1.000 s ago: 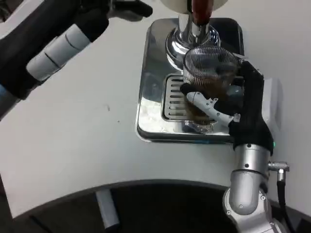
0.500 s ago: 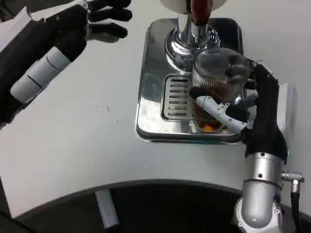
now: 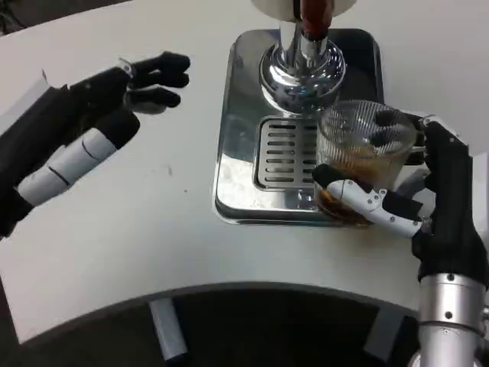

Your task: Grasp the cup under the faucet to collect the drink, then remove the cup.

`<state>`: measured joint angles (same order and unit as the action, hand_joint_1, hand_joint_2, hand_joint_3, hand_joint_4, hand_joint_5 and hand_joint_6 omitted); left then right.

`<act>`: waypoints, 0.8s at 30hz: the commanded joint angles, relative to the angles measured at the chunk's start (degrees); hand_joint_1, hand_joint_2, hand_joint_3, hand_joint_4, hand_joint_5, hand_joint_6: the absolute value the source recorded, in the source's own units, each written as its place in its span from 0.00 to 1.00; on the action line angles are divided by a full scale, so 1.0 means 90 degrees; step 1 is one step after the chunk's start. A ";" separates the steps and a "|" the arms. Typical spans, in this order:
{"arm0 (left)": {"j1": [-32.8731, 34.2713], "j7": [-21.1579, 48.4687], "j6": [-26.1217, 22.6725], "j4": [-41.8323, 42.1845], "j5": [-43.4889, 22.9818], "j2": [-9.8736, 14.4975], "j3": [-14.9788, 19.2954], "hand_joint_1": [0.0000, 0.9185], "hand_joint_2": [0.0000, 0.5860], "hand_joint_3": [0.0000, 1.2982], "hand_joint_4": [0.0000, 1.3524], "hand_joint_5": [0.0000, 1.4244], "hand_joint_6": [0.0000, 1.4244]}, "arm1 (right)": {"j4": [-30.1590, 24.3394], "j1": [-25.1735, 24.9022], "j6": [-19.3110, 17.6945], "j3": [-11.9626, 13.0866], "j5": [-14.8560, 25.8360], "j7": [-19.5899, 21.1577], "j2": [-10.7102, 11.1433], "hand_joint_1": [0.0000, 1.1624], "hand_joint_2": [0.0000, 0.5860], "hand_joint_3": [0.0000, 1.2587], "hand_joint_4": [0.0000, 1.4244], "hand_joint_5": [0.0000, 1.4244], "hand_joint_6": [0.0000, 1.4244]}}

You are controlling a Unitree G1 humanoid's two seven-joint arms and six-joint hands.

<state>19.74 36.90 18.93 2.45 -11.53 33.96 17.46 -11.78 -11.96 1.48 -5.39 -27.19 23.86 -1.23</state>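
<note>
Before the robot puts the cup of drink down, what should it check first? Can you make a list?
1. Cup held firmly: ok. The right hand grips the clear ribbed cup.
2. Drink inside: ok. Brown liquid sits in the bottom.
3. Cup out from under the faucet: ok. It is off to the right.
4. Cup upright: cannot tell. It looks slightly tilted.
5. Cup clear of the silver drip tray: not ok. It is over the tray's right edge.
6. Left hand out of the way: ok. It hovers open over the white table, far left.
</note>
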 commanded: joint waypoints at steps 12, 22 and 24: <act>-0.0898 -0.0397 0.0398 0.0278 0.0979 0.0272 -0.0071 0.00 0.22 0.15 0.10 0.12 0.11 | -0.1125 0.0659 -0.0251 -0.0154 0.0061 -0.0367 -0.0130 0.87 0.19 0.65 0.66 0.78 0.84; -0.1359 -0.0496 0.0285 0.0888 0.1498 0.0440 -0.0148 0.00 0.22 0.12 0.04 0.06 0.07 | -0.2054 0.1215 -0.0291 -0.0415 0.0153 -0.0744 -0.0184 0.87 0.17 0.67 0.67 0.80 0.87; -0.1436 -0.0513 0.0228 0.1048 0.1561 0.0474 -0.0144 0.00 0.22 0.10 0.03 0.06 0.07 | -0.2190 0.1278 -0.0298 -0.0438 0.0165 -0.0814 -0.0177 0.87 0.17 0.67 0.68 0.80 0.87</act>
<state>8.73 33.12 21.51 9.80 1.02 37.11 16.55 -28.11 -1.60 1.20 -8.44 -26.51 17.08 -2.18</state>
